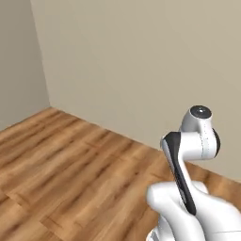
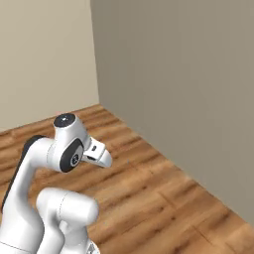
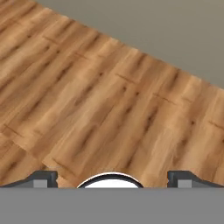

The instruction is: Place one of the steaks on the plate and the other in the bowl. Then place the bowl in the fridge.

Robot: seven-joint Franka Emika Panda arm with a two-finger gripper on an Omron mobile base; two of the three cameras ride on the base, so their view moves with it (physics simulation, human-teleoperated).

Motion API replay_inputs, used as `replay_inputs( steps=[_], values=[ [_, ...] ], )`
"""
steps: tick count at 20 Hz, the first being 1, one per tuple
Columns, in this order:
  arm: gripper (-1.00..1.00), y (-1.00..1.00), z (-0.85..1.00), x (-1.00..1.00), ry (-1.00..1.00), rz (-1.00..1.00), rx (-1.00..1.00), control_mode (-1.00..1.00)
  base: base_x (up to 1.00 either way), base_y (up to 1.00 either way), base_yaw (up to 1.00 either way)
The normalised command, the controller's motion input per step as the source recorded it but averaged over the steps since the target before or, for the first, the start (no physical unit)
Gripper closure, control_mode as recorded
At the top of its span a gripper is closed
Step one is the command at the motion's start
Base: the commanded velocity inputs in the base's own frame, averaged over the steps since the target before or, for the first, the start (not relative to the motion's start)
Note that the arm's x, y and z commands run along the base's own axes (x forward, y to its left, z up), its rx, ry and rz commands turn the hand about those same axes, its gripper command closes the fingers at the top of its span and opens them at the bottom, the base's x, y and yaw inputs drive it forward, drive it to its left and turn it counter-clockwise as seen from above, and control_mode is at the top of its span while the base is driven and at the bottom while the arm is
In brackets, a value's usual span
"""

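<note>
Steaks, plate, bowl and fridge are not to be found from here; the cameras face a room corner of bare walls (image 1: pixel 141 61) and wood floor (image 3: pixel 100 100). The gripper (image 3: pixel 112 178) hangs over the boards, jaws spread wide, holding nothing. I judge the step is driving to the kitchen: keep the arm (image 2: pixel 67 149) tucked and turn away from the corner. Floor offers plenty of room, walls close ahead

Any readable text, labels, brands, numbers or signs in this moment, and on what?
None: no text, label, brand, number or sign stands on the wooden floor, the beige walls, the white arm or the open gripper.
</note>
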Motion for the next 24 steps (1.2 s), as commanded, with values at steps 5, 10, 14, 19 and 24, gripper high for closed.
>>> replay_inputs(
  steps=[5,10,14,19,24],
  values=[
    [-1.0,0.0,0.0,0.0,0.0,0.0,0.0,1.0,0.4,0.01,0.86],
    [-1.0,0.0,0.0,0.0,0.0,0.0,0.0,1.0,0.41,0.03,0.83],
    [-1.0,0.0,0.0,0.0,0.0,0.0,0.0,1.0,0.53,0.07,0.76],
    [-1.0,0.0,0.0,0.0,0.0,0.0,0.0,1.0,0.78,0.0,0.6],
    [-1.0,0.0,0.0,0.0,0.0,0.0,0.0,1.0,1.0,0.0,0.54]
  ],
)
